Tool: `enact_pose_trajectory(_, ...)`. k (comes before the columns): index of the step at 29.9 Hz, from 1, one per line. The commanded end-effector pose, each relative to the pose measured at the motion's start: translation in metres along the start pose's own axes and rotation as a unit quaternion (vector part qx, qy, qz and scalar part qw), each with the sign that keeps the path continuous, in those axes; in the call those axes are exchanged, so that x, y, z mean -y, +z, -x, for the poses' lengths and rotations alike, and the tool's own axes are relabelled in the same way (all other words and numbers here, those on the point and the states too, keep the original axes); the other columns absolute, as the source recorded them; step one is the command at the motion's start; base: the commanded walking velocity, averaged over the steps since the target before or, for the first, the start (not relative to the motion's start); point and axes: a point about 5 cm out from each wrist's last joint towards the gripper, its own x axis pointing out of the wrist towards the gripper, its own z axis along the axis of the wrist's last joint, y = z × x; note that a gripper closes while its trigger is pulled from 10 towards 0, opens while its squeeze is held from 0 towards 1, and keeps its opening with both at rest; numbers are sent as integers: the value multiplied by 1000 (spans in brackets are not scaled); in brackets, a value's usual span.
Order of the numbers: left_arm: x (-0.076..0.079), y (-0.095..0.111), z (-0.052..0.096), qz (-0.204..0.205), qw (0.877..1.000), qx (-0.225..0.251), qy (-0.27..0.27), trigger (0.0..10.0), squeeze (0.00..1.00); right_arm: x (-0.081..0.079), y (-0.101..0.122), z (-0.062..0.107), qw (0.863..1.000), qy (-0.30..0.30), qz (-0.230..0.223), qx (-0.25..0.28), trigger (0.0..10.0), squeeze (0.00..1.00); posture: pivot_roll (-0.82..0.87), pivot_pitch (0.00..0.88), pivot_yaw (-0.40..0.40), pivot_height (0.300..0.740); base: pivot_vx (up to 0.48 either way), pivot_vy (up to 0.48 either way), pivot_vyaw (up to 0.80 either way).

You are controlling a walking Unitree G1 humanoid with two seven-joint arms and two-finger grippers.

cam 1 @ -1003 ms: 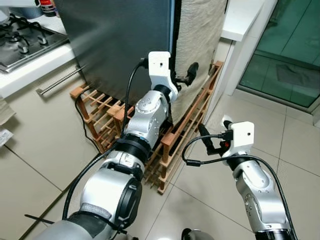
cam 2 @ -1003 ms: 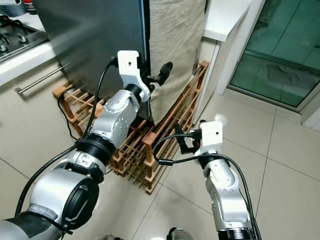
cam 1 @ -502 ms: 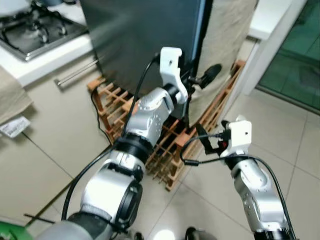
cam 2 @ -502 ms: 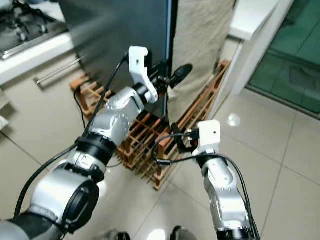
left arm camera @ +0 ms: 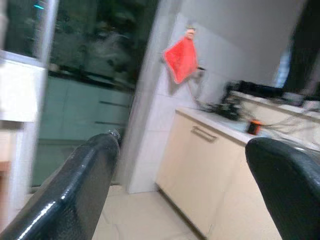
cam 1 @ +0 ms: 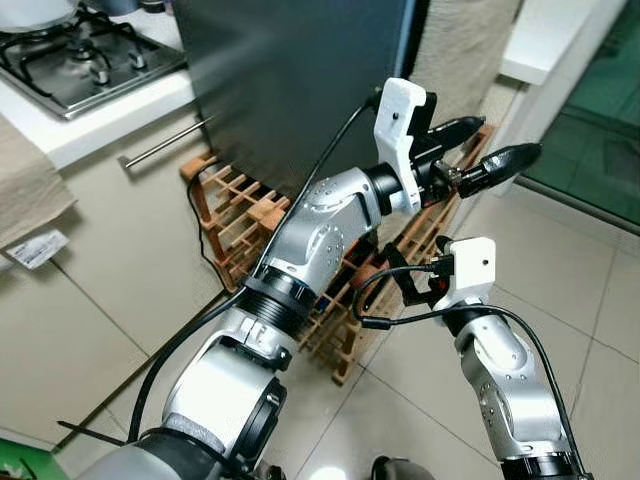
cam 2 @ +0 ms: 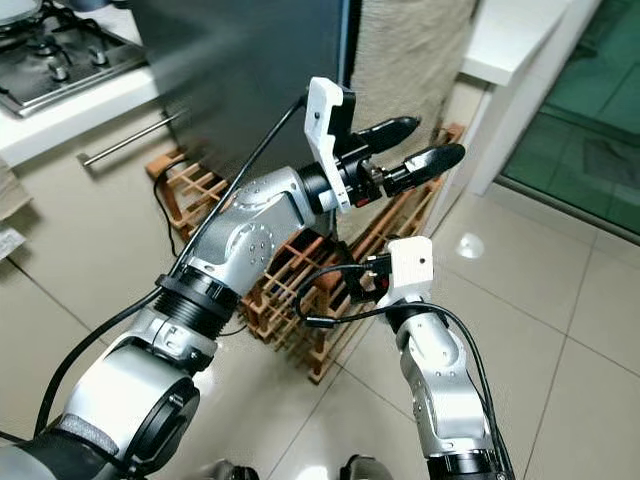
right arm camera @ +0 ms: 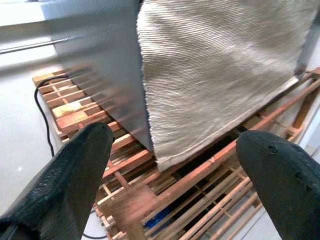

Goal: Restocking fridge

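The fridge's dark grey door (cam 1: pixel 290 80) stands shut, with a beige ribbed cloth (right arm camera: pixel 215 65) hanging down its side. My left gripper (cam 1: pixel 490 145) is raised in front of the fridge's lower right corner. It is open, empty, and points right, away from the door. In the left wrist view its fingers (left arm camera: pixel 85 175) frame a far cabinet and a red cloth (left arm camera: pixel 182 57). My right gripper (right arm camera: pixel 174 136) hangs lower, open and empty, and faces the cloth's bottom edge and the wooden rack (right arm camera: pixel 100 110).
The slatted wooden rack (cam 1: pixel 240 210) stands on the tiled floor under the fridge, with a black cable (cam 1: pixel 195 215) over it. A gas hob (cam 1: pixel 80 60) and a cabinet handle (cam 1: pixel 165 145) are to the left. A white counter (cam 1: pixel 545 35) and a glass door (cam 1: pixel 600 120) are to the right.
My left gripper has left the fridge door's edge and swung out to the right, its fingers now spread wide. The right arm has barely moved. The camera has shifted.
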Motion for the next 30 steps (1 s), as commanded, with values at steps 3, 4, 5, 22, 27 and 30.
enact_pose_trajectory(3, 29, -20, -20, 69, 996, 47, 33, 10000, 0, 5, 4, 0, 1000, -19, -1, 9, 10000, 0, -184, 87, 43, 740, 0, 0, 0)
enact_pose_trajectory(4, 11, -14, -3, 42, 994, 54, 88, 10000, 0, 11, 5, 2, 999, -36, -1, 14, 10000, 0, -180, 88, 43, 740, 0, 0, 0)
enact_pose_trajectory(5, 5, -12, 4, 31, 992, 56, 106, 10000, 0, 13, 5, 2, 999, -43, 1, 15, 10000, 0, -180, 88, 43, 740, 0, 0, 0)
enact_pose_trajectory(22, -42, -34, 103, -73, 934, 5, 350, 10000, 0, 33, 7, 6, 991, -127, 10, 41, 10000, 0, -126, 62, 34, 740, 0, 0, 0)
enact_pose_trajectory(27, -46, -41, 112, -86, 926, -14, 368, 10000, 0, 41, 9, 4, 986, -161, 20, 44, 10000, 0, -124, 53, 32, 740, 0, 0, 0)
enact_pose_trajectory(30, -47, -44, 111, -90, 923, -21, 374, 10000, 0, 43, 12, 0, 985, -167, 23, 48, 10000, 0, -125, 51, 32, 740, 0, 0, 0)
